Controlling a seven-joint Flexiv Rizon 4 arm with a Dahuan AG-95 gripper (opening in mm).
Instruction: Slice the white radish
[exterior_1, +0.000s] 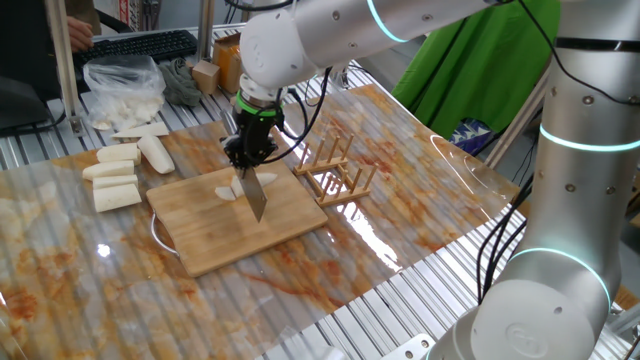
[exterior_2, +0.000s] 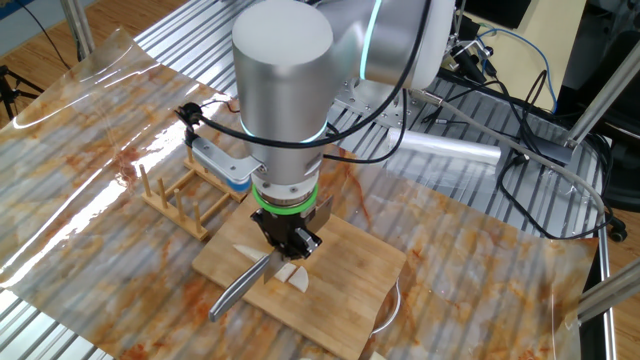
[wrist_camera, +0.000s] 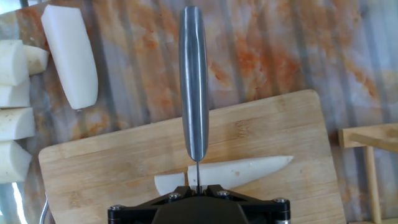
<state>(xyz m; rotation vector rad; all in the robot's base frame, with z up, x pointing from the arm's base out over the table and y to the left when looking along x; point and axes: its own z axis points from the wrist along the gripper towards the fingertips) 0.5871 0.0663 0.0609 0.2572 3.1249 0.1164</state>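
Marbled tabletop, wooden cutting board at centre; the white radish is laid on it.
Pale, tapered, pointed, cut through once; directly beneath the gripper, which is clamped on a knife.

Marbled table cover w/ glare, green cloth behind, dark keyboard

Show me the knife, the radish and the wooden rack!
knife (wrist_camera: 193, 81): hand view, middle of its handle.
radish (wrist_camera: 249, 169): hand view, its long pointed piece.
rack (exterior_1: 338, 178): both fixed views, its pegs.
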